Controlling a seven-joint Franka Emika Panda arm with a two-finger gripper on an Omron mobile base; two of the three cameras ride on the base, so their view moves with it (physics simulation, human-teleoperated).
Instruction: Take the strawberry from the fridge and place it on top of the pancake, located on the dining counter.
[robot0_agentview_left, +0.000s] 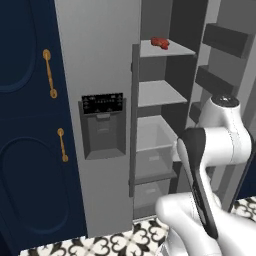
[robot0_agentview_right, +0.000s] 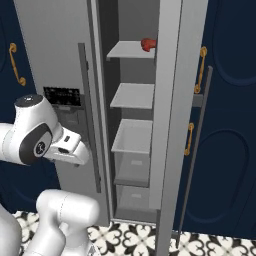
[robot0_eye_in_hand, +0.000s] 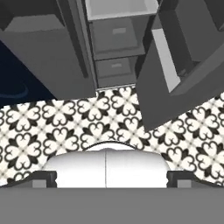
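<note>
The strawberry (robot0_agentview_left: 160, 43) (robot0_agentview_right: 147, 44), a small dark red lump, lies on the top inner shelf of the fridge (robot0_agentview_left: 100, 65) (robot0_agentview_right: 55, 45). The fridge's right door (robot0_agentview_right: 170, 125) (robot0_eye_in_hand: 175, 65) is swung open. My arm is folded low in front of the fridge, well below the strawberry's shelf. In the hand view my gripper (robot0_eye_in_hand: 111, 178) points down at the floor before the fridge's bottom drawers (robot0_eye_in_hand: 116, 37). Its dark fingertips (robot0_eye_in_hand: 43, 177) stand wide apart, open, with nothing between them. The pancake and the dining counter are out of view.
Navy cabinets with gold handles flank the fridge on the left (robot0_agentview_left: 30, 125) and on the right (robot0_agentview_right: 230, 100). The open door carries bins (robot0_agentview_left: 220, 40) on its inner side. Grey shelves (robot0_agentview_right: 132, 95) sit below the strawberry's shelf. Patterned black-and-white tiles (robot0_eye_in_hand: 109, 118) cover the floor.
</note>
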